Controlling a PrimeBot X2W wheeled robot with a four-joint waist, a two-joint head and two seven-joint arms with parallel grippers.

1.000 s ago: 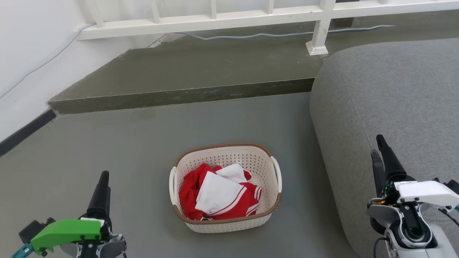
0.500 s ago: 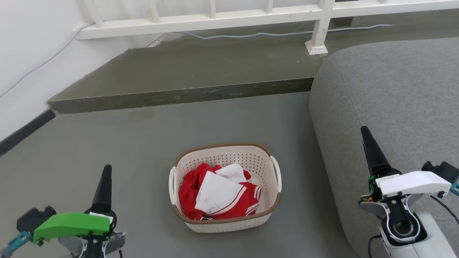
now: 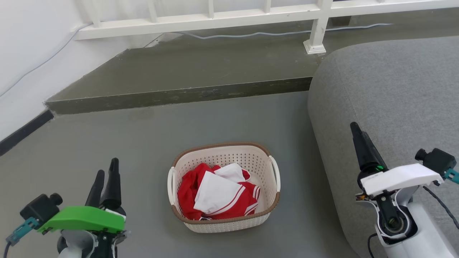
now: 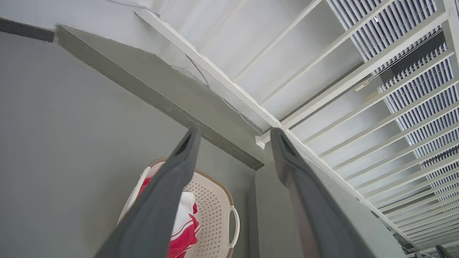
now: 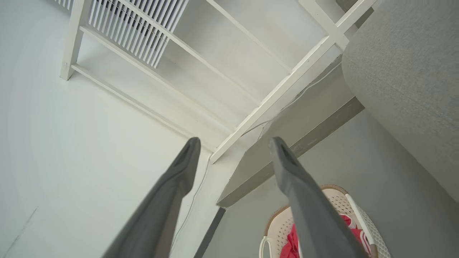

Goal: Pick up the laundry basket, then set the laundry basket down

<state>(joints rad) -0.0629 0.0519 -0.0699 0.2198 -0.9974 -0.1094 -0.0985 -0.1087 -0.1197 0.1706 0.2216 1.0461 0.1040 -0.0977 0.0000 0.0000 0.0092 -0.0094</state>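
Basket: one laundry basket (image 3: 229,157) stands upright on the grey floor (image 3: 125,143). It sits toward the floor's near edge, well short of the step (image 3: 179,95) that bounds the far edge, and nearer the right side than the left wall.
Handles: two, both white. One handle (image 3: 171,181) is on the basket's left side and the other handle (image 3: 276,172) on its right, and neither is touched.
Rim: one brown woven-look band (image 3: 220,144) runs round the top.
Contents: a heap of red and white clothing (image 3: 218,195) lies inside, below the rim. The number of pieces cannot be told.
Grippers: two, one to each side of the basket and both well apart from it.
Left gripper (image 3: 107,166): it hangs over the floor to the basket's left under its green cover. Its two dark fingers are spread, with nothing between them.
Right gripper (image 5: 233,141): in the head view it sits in front of the grey upholstered seat (image 3: 387,89), to the basket's right. Its wrist view shows the two fingers parted and holding nothing.
Seat: one rounded grey cushioned piece fills the right side, with a strip of bare floor between it and the basket.
Background: one white railing (image 3: 215,18) stands on the raised level beyond the step. One pale cable (image 3: 251,34) trails along its foot.
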